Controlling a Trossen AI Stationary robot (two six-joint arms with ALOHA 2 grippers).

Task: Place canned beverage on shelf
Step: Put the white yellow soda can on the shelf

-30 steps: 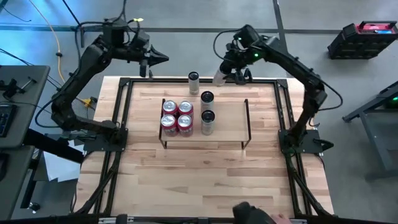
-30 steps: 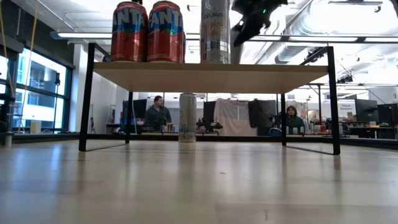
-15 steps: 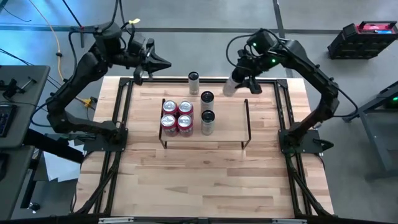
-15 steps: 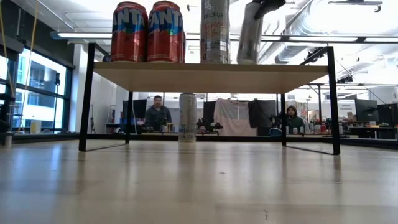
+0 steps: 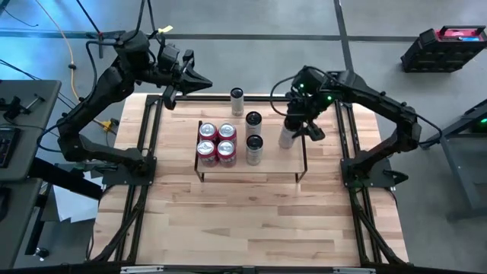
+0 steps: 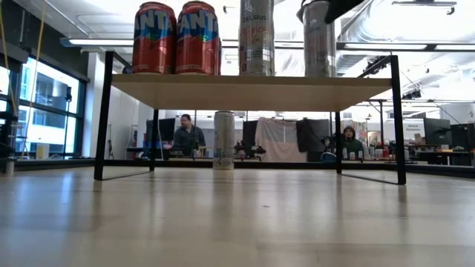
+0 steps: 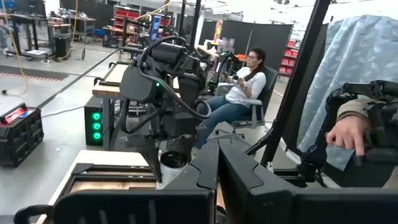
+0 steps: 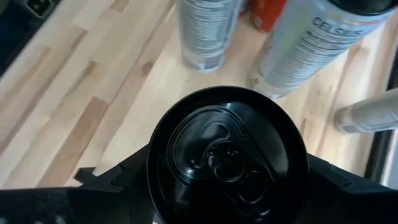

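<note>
Hovering lower now: can over shelf

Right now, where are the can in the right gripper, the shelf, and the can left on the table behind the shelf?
held can (image 6: 317, 41): low view, silver side wall.
shelf (image 6: 245, 90): low view, front edge of board.
table can (image 5: 237, 94): high view, dark top.

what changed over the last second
The right claw carried its can from over the table's far part to over the shelf, tilted to upright. The left claw moved slightly. The other cans stayed put.
</note>
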